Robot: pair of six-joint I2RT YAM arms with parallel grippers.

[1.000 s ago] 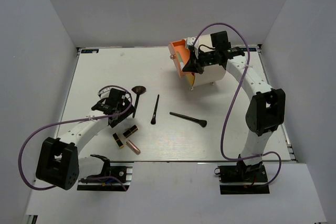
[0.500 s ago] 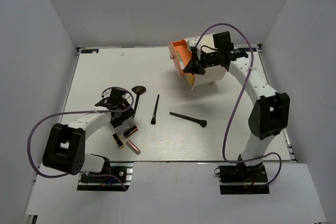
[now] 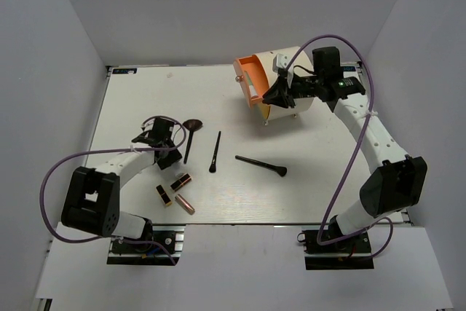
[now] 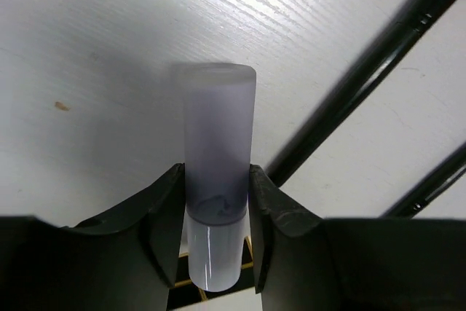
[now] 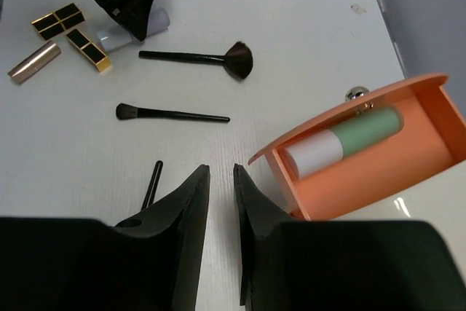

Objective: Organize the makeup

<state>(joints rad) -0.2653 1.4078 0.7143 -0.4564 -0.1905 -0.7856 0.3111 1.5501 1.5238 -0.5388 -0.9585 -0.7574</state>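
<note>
My left gripper (image 3: 163, 141) is shut on a pale lavender-white tube (image 4: 217, 143), its pads pressing both sides, low over the table. Next to it lies a fan brush (image 3: 189, 140) with a brown head. A thin black brush (image 3: 215, 152) and a third brush (image 3: 261, 164) lie mid-table. Two black-and-gold lipsticks (image 3: 181, 180) (image 3: 164, 195) and a pink one (image 3: 184, 204) lie near the front. My right gripper (image 5: 220, 169) hangs open a narrow gap, holding nothing, just beside the orange drawer (image 5: 378, 180).
The drawer stands pulled out of a cream cylinder (image 3: 300, 78) at the back right and holds a green-and-white tube (image 5: 342, 142). A small metal knob (image 5: 355, 94) sits on the drawer front. Grey walls enclose the white table (image 3: 328, 187).
My left gripper has closed on the pale tube. My right gripper has let go near the drawer, opened a little and drawn back to the right.
</note>
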